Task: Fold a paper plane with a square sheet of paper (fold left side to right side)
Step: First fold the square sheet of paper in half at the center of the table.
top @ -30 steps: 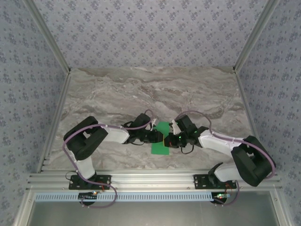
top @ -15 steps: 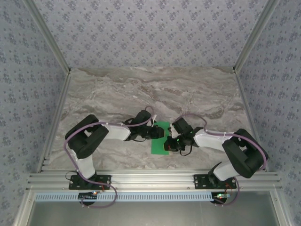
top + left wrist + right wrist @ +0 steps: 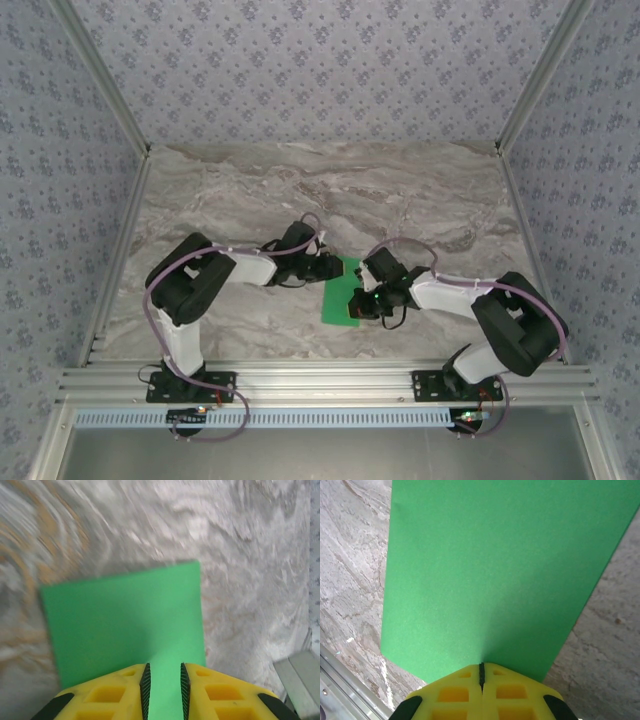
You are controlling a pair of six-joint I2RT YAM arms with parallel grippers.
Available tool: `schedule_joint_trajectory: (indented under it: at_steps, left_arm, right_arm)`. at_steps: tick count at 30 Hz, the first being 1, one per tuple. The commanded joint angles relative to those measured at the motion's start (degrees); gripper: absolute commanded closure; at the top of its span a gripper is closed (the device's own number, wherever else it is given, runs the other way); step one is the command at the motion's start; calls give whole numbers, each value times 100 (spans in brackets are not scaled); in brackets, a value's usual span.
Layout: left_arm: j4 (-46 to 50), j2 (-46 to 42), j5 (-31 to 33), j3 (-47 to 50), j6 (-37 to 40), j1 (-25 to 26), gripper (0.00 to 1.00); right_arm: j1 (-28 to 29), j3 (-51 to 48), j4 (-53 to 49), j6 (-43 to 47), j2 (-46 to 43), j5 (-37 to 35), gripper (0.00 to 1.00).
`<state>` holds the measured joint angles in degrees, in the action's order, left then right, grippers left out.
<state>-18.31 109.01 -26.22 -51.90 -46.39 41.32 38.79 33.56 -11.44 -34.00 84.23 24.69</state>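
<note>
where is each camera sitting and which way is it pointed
Top external: fixed above and behind the arms, facing down onto the marble table; shows both arms, with left claw and right claw meeting at the green sheet.
Left wrist: on the left arm, looking down past its slightly parted yellow fingers at the sheet.
Right wrist: on the right arm, looking along its closed fingers, pressed on top of the sheet.
Shared: all three show the green sheet and the marble.

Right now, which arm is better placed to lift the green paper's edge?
Probably the left. The right tool looks shut on top of the green paper; the left tool is open, with paper just showing between its fingers.
</note>
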Motion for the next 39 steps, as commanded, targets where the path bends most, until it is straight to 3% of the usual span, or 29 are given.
schedule_joint_trajectory:
  at_steps: [1,17,24,29,33,37,39]
  left_arm:
    - [312,236,438,-379,354,-239,75]
    - [1009,1001,419,-1547,673,-788,75]
    - [1415,378,354,-1731,1040,-987,75]
    - [1340,-507,359,-1155,1069,-1016,74]
    - [1118,-1323,336,-294,894,-867,74]
    - [873,-1826,339,330,590,-395,74]
    - [752,-1842,362,464,428,-161,74]
  right_arm:
    - [-27,-259,-1145,191,263,-939,99]
    - [-155,-277,-1224,315,78,-922,99]
    - [-161,-256,-969,316,-8,-754,98]
    - [-217,-192,-590,416,-227,-531,96]
    - [-583,-295,-26,374,-898,-93,89]
    - [-1333,-462,284,306,-1558,266,63]
    - [-1690,-476,309,302,-1708,400,57]
